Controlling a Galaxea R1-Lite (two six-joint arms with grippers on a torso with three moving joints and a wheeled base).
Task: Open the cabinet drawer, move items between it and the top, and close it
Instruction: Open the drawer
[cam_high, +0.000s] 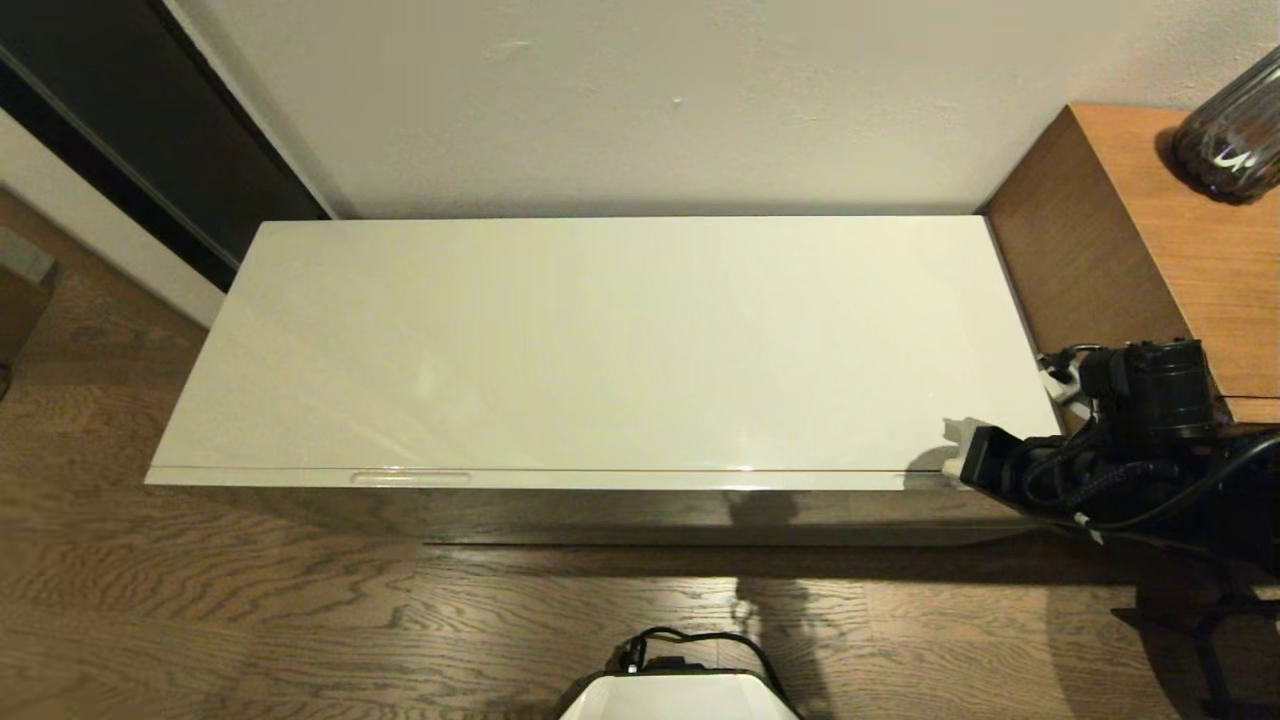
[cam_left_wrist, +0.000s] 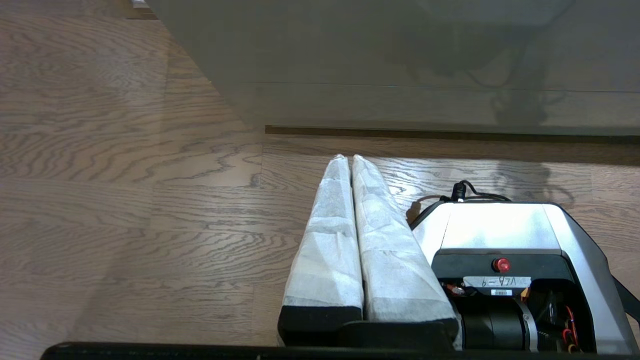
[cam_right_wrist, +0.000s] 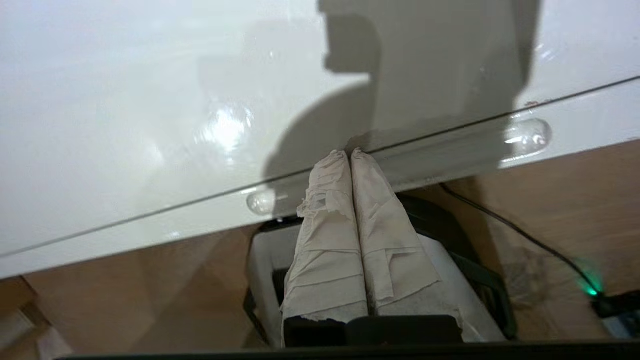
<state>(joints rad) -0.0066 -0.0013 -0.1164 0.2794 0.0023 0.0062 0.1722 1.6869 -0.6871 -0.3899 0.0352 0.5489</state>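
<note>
Right gripper (cam_right_wrist: 350, 155), fingers together, hovers over the closed cabinet drawer's (cam_right_wrist: 450, 150) slot.

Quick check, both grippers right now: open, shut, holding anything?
Left gripper: shut, empty, parked low above the floor.
Right gripper: shut, empty, fingertips at the right finger slot of the cabinet drawer.

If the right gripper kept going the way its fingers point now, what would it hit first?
Probably the drawer's front edge: the shut right gripper has its tips at the finger slot, by the seam under the top. Contact is unclear.
</note>
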